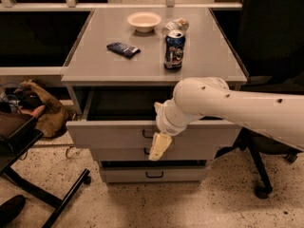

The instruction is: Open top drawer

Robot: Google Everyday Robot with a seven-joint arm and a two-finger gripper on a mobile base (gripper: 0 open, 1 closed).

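Note:
The top drawer [109, 135] is the widest light-grey front under the tabletop. It stands pulled out, and its dark inside [124, 106] shows behind the front. Its small dark bar handle [147, 134] is at centre, partly covered by my wrist. My gripper [159, 147] is cream-coloured and points down just in front of the drawer front, right of and a little below the handle, over the second drawer [118, 154]. The white arm [228, 106] reaches in from the right. The third drawer [154, 174] is slightly open below.
On the grey tabletop [95, 63] are a white bowl [144, 21], a blue can [174, 50], a crumpled wrapper [177, 24] and a dark snack bar [123, 49]. An office chair [266, 42] stands at the right. A black stand's leg [52, 198] and a brown bag [45, 109] are at the left.

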